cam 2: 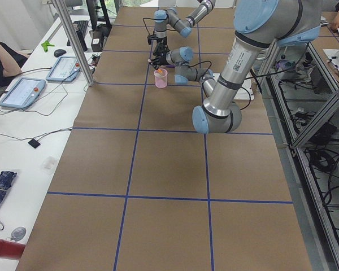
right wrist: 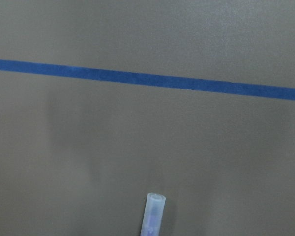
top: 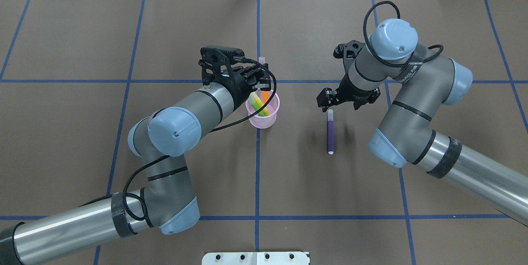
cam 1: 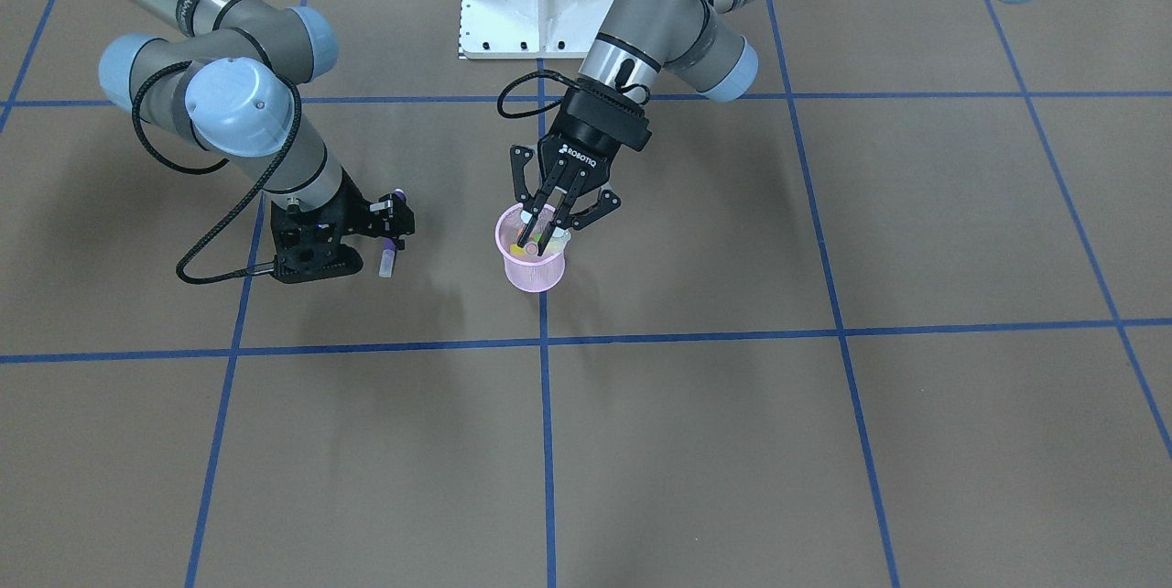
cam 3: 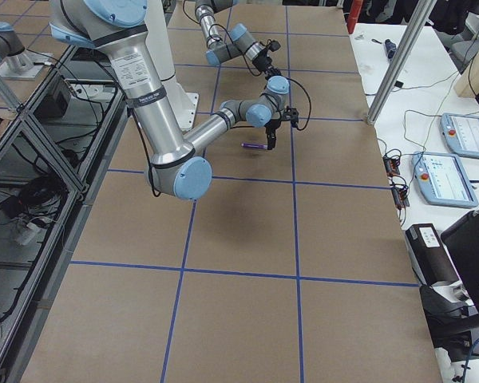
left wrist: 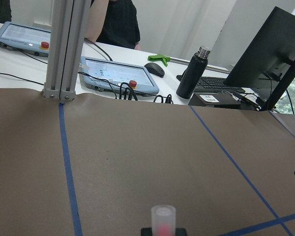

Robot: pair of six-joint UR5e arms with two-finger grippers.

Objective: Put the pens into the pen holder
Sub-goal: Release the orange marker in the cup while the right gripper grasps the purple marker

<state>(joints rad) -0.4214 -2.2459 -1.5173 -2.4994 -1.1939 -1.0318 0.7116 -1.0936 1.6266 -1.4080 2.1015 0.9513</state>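
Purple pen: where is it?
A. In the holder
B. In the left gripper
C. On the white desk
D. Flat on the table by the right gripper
D: the purple pen lies on the table, outside the holder, close to the right gripper.

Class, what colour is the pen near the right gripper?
The pen is purple with a pale cap end; it shows clearest in the overhead exterior view.
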